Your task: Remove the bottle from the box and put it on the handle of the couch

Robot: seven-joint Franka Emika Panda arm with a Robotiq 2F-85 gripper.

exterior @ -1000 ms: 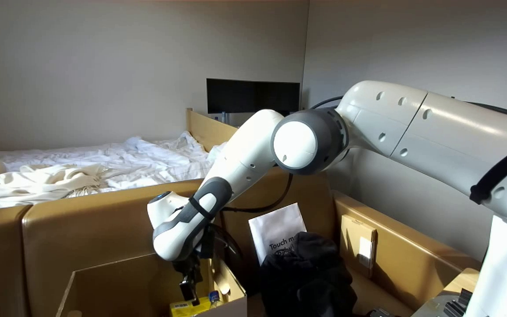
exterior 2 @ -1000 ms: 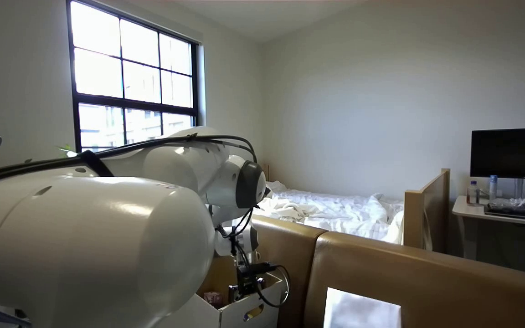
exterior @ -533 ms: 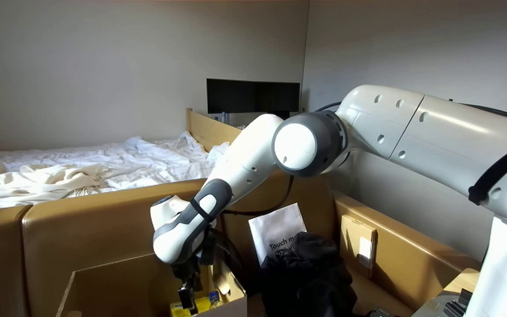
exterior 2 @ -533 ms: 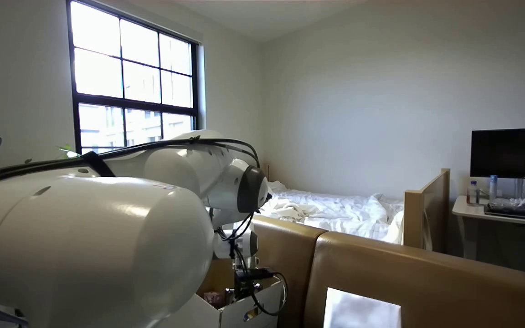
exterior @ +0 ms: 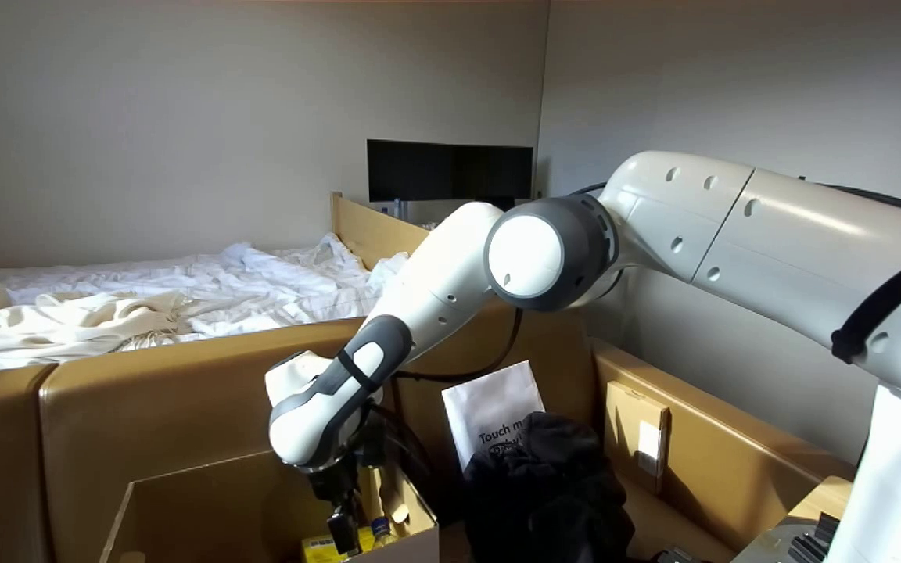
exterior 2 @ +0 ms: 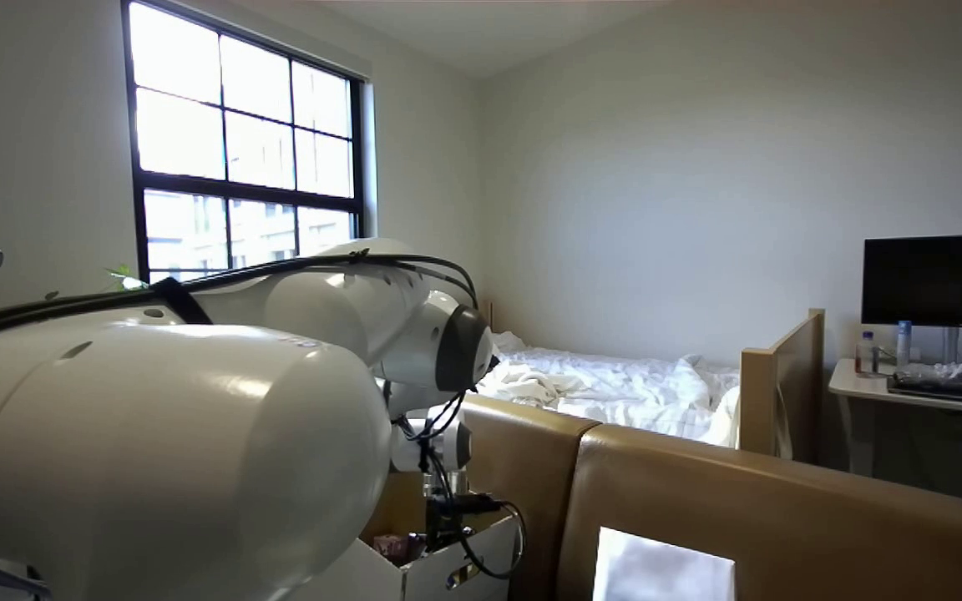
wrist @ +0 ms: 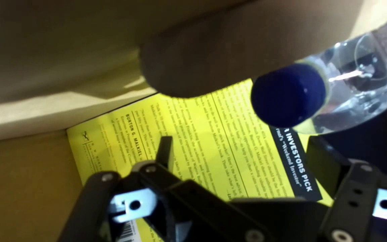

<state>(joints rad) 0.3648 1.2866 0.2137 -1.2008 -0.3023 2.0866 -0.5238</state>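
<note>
Blue-capped bottle (wrist: 358, 84) in the box (exterior: 192, 504), gripper (wrist: 244, 156) spread close by

The bottle is inside the cardboard box, near the corner that lies at lower right in an exterior view. In the wrist view its blue cap (wrist: 286, 95) is the end nearer the gripper, whose fingers (wrist: 326, 164) stand wide apart; one is just beside the bottle, and whether they touch cannot be told. Below the fingers a yellow book (wrist: 193, 134) lies in the box, one edge along a wall. Past the box's right edge, in an exterior view, a dark cloth (exterior: 544, 493) lies on the couch seat (exterior: 673, 520), and a white sheet (exterior: 489, 399) printed "Touch me" leans at the backrest (exterior: 184, 399) behind it. The armrest (exterior: 732, 419) runs along the couch's end, well apart from the bottle, with a flat carton (exterior: 629, 426) standing against its inner face. Behind the backrest is a bed (exterior: 286, 277)
</note>
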